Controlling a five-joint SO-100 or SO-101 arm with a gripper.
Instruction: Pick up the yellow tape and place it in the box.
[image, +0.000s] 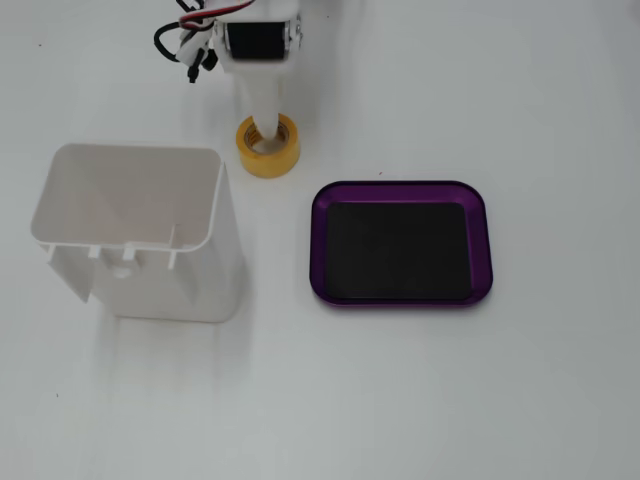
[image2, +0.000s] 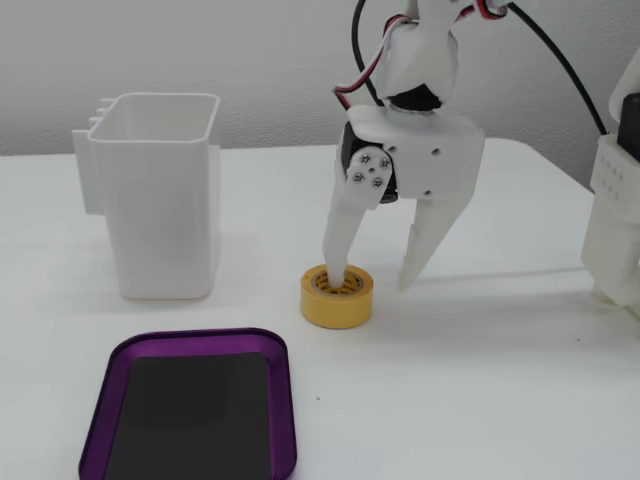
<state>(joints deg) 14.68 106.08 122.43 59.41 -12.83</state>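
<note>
In the top-down fixed view, the yellow tape (image: 268, 146) lay flat beside the box (image: 401, 189), one finger inside its core.

In the side fixed view, the gripper (image2: 375, 280) stood open, straddling the tape's wall. The roll was probably light and stiff, so that wall suited pinching.

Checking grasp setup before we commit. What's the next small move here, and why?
Probably close the gripper. In the side-on fixed view, one finger dips into the core of the yellow tape, the other sits outside its wall, jaws open. The roll rests on the table, clear of the purple tray. Closing should pinch the wall; lift after.
</note>
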